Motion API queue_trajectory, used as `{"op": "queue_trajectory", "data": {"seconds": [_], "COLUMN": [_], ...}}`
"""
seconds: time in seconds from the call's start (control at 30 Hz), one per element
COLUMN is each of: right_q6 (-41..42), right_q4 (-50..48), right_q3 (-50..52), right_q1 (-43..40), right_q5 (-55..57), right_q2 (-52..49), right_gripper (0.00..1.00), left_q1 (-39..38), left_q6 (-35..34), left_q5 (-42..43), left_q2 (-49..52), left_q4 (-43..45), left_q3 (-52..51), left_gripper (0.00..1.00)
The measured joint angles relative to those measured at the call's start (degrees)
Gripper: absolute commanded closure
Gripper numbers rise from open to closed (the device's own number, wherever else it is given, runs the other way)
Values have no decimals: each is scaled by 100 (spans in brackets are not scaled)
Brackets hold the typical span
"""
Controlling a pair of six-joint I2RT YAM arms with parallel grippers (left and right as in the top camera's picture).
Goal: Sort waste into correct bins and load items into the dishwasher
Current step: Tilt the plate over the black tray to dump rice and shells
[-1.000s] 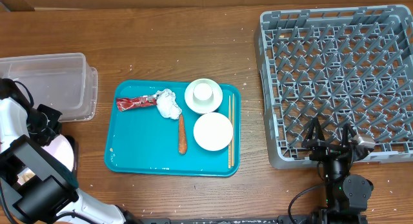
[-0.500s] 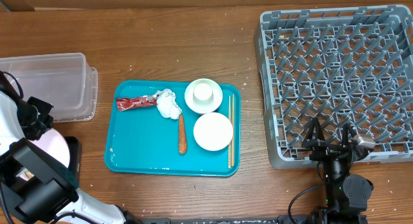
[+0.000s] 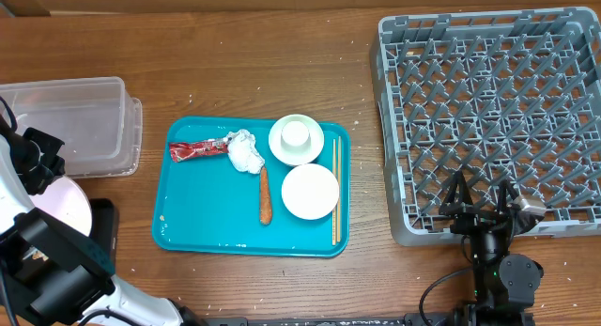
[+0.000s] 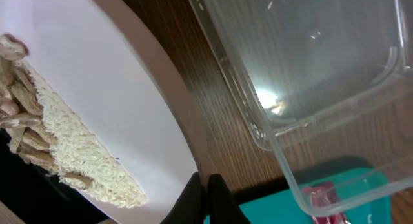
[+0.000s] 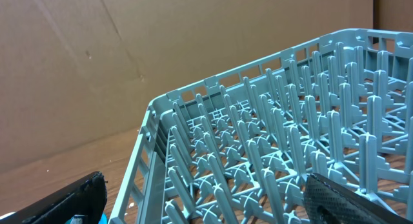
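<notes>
My left gripper (image 4: pixel 206 197) is shut on the rim of the pale pinkish plate (image 4: pixel 110 101), which is tilted and carries pale crumbly food scraps (image 4: pixel 71 159). From overhead the plate (image 3: pixel 62 204) sits at the far left, just below the clear tub (image 3: pixel 68 121) and beside the black tray (image 3: pixel 101 223). The red wrapper (image 3: pixel 195 150), white tissue (image 3: pixel 247 152) and sausage stick (image 3: pixel 265 195) lie on the teal tray (image 3: pixel 202 223). A bowl (image 3: pixel 286 149) holds the cup (image 3: pixel 296 133); a second bowl (image 3: pixel 310 191) sits below it. My right gripper (image 3: pixel 480 202) stands open at the grey dish rack's (image 3: pixel 488 100) front edge.
Thin chopsticks (image 3: pixel 334 190) lie along the teal tray's right side. In the left wrist view the clear tub (image 4: pixel 322 82) is close on the right, with bare wood (image 4: pixel 219 108) between it and the plate. The right wrist view is filled by the rack's pegs (image 5: pixel 271 153).
My left arm has moved left and up toward the clear tub, carrying the plate with it. More of the black tray shows. The right arm has not moved.
</notes>
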State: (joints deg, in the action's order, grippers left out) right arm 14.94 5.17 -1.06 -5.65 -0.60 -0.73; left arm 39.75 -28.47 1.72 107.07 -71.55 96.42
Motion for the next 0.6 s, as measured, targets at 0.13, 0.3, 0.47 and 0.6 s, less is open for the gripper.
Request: {"op": "queue_trajectory", "data": {"seconds": [0.13,0.3,0.47,0.6], "right_q6": [0,0,0,0], "right_q4": [2,0,-4,-4], "right_q3": [0,0,0,0], "right_q1": [0,0,0,0], "right_q5": [0,0,2,0], "right_q2": [0,0,0,0], "right_gripper": [0,0,0,0], "left_q1": [42,205,507,754], "left_q6": [24,118,271,387], "left_q5": [352,699,1045,1429], "left_q2": [-33,-35,-35,-35], "left_q4": [-22,-66,-96,-92], "left_q3": [7,7,7,7], "left_gripper": [96,96,96,96]}}
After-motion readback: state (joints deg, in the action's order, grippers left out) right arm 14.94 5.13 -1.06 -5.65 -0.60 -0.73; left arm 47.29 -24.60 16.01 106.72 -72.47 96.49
